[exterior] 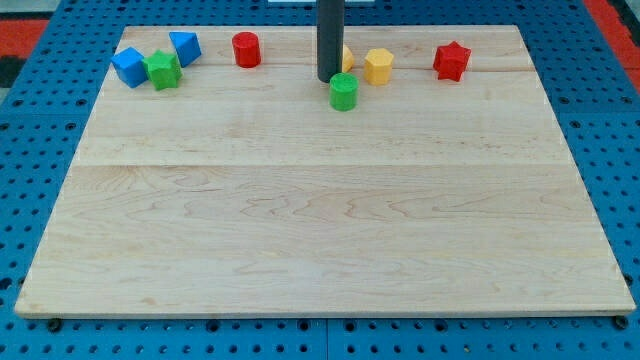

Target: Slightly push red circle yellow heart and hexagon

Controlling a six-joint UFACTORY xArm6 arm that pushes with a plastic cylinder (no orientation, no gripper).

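Observation:
The red circle (246, 49) stands near the board's top edge, left of centre. A yellow hexagon (378, 66) sits right of centre at the top. A yellow block, probably the heart (347, 57), is mostly hidden behind my rod. My tip (328, 79) rests on the board just left of this yellow block and just above-left of a green round block (343, 91). The red circle lies well to the left of my tip.
A red star (451, 61) sits at the top right. At the top left, two blue blocks (129, 66) (185, 46) flank a green star-like block (162, 70). The wooden board (320, 230) lies on a blue pegboard.

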